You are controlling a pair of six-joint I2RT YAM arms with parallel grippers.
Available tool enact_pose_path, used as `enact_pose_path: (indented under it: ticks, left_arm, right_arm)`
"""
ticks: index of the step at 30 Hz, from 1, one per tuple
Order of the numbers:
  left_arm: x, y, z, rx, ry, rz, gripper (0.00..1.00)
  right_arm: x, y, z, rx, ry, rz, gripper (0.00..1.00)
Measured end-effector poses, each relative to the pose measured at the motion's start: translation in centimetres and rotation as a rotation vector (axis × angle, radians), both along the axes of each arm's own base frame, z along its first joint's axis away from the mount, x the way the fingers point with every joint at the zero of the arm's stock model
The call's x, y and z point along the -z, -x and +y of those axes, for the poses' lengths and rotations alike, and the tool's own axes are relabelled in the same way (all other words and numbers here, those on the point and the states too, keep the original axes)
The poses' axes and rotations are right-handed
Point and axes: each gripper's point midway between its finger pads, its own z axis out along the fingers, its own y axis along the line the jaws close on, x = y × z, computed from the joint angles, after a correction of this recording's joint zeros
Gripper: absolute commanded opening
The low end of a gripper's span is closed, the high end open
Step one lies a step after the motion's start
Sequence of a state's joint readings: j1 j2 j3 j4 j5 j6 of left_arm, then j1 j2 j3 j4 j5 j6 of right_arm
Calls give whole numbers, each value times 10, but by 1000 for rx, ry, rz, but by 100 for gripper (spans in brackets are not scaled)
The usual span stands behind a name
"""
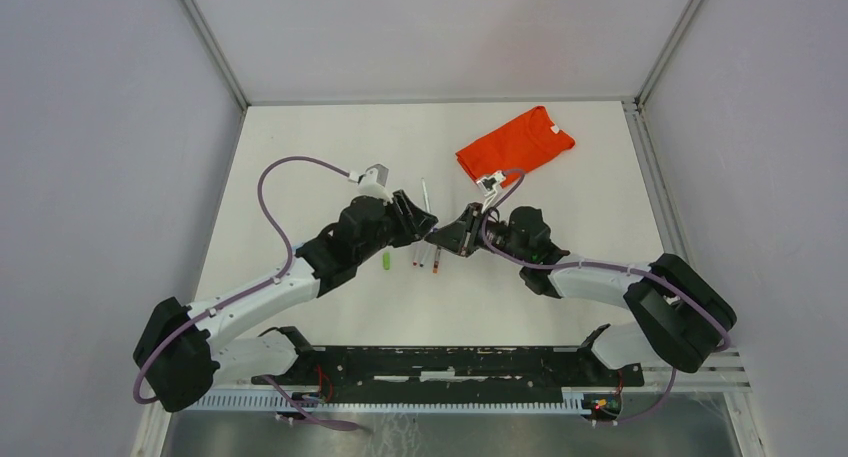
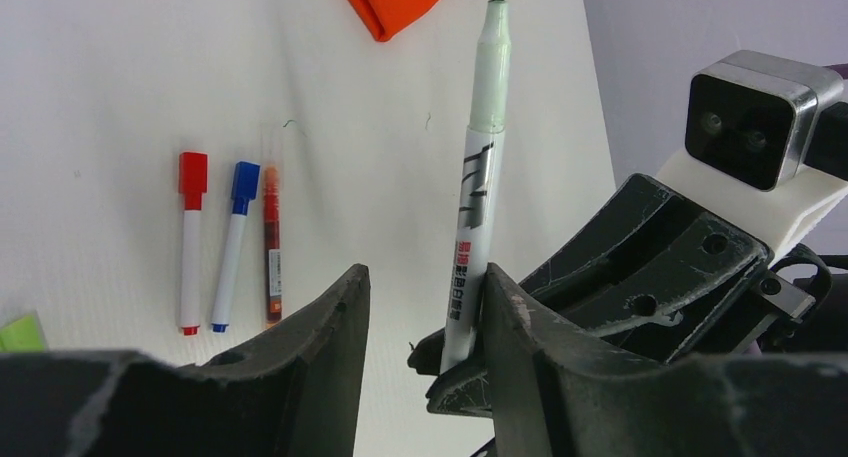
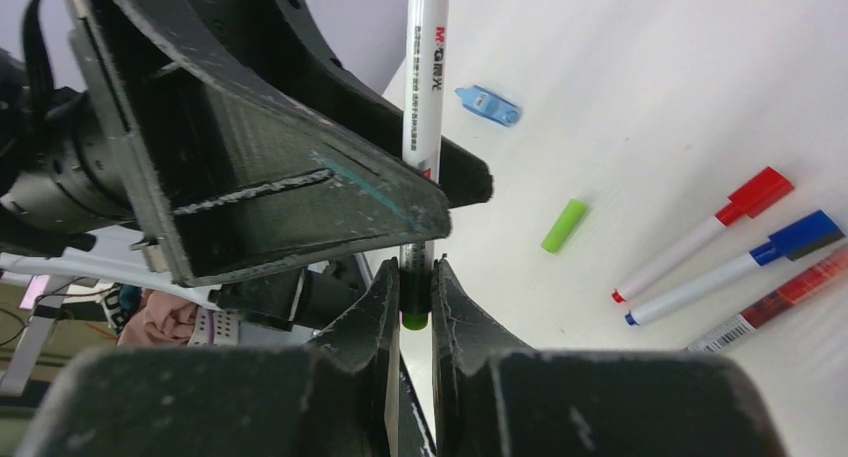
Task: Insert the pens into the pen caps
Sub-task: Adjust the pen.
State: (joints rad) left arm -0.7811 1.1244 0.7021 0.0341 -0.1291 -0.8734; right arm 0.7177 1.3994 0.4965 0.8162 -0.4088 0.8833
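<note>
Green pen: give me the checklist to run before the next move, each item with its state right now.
1. Grip of the right gripper on the green pen at its coloured end: ok, pinched shut.
2. Opening of the left gripper: ok, jaws apart.
3. Left fingers clear of the barrel: cannot tell; the barrel shows right up against one of them, but whether they touch can't be made out.
4. Pen tip bare, ready for a cap: ok.
5. Access to the green cap: ok, it lies free on the table.
6. Cap held for insertion: not ok, neither gripper has it.
</note>
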Motion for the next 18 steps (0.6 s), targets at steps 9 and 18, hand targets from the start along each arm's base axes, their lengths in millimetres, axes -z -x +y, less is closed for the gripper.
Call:
enact_pose_path:
  ticks: [9, 18]
  left_arm:
    - [-17, -5, -7, 16, 51, -67, 33]
    - [-26, -4, -13, 51, 76, -109, 8]
  right_arm:
    - [-21, 4, 3, -28, -87, -5, 0]
    - [-24, 4, 3, -28, -99, -4, 1]
